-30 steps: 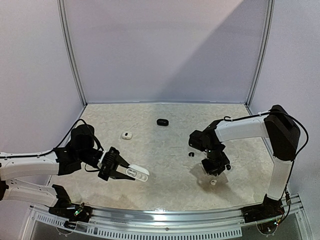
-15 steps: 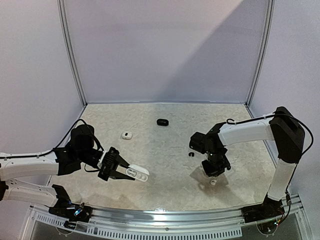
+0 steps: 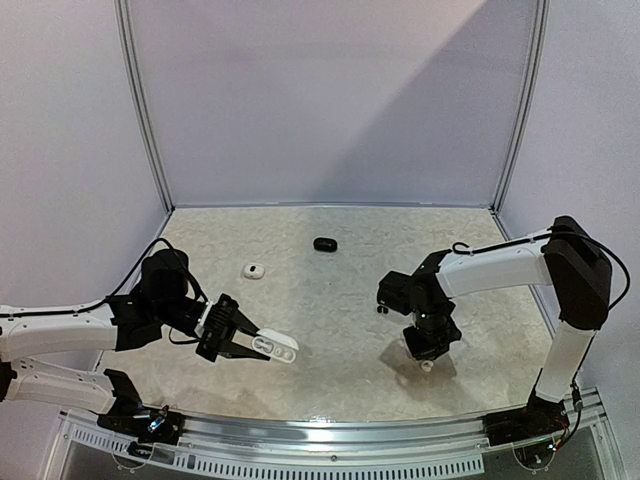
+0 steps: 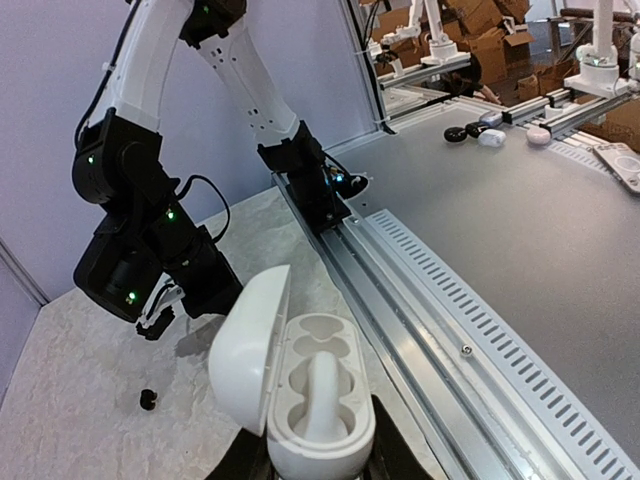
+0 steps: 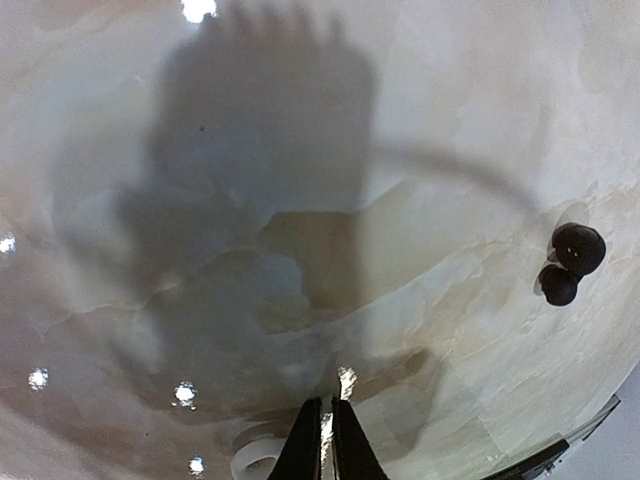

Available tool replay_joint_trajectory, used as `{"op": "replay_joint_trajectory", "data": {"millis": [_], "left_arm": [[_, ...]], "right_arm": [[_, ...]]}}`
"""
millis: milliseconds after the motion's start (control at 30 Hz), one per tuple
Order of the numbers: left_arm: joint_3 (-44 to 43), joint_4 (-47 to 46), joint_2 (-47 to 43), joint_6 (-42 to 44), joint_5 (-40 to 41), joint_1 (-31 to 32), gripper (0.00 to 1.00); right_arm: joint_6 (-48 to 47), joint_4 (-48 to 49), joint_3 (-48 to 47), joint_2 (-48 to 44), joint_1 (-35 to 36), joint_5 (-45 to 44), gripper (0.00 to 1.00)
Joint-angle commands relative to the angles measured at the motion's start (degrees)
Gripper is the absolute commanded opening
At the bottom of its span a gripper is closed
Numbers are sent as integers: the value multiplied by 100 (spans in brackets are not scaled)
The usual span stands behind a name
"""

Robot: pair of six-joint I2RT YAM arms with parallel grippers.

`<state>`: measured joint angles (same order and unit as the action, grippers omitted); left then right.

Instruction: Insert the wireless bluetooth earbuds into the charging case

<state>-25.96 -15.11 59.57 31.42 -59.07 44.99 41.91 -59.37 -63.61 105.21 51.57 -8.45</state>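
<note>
My left gripper (image 3: 238, 340) pinches the open white oval plastic charging case (image 4: 248, 345), with one white plastic earbud (image 4: 322, 392) seated in it. My right gripper (image 5: 322, 440) hangs close over the marbled table (image 5: 450, 150), fingers pressed together. A white pebble-like plastic earbud (image 5: 250, 462) lies just beside the tips, and a small black plastic earbud (image 5: 578, 248) lies farther off.

Top external: mounted high at the 6 o'clock edge, facing 12 o'clock, whole table (image 3: 330, 370) in frame. Left wrist: close behind the charging case (image 4: 320, 400), facing 3 o'clock toward the right arm (image 4: 140, 230). Right wrist: aimed straight down, close above the table. Common to all three: the black earbud (image 3: 381, 309)
</note>
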Motion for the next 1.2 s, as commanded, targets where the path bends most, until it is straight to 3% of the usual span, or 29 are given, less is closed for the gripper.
{"op": "replay_joint_trajectory", "data": {"millis": [0, 367, 567, 767, 933, 1167], "left_arm": [[-4, 146, -68, 44, 15, 71, 0], [-19, 208, -73, 70, -16, 71, 0], [-94, 328, -26, 176, -42, 80, 0], [-237, 602, -35, 241, -29, 88, 0], [-317, 817, -68, 273, -72, 89, 0], [-373, 930, -66, 312, -89, 89, 0]], "right_arm": [[174, -46, 263, 64, 211, 557, 5], [240, -238, 438, -186, 274, 685, 6], [-433, -780, -216, -112, 194, 117, 12], [-2243, -704, -737, -243, 80, -320, 19], [-4658, 255, -111, -916, 76, 778, 36], [-6808, 701, 170, -1067, -92, 1098, 37]]}}
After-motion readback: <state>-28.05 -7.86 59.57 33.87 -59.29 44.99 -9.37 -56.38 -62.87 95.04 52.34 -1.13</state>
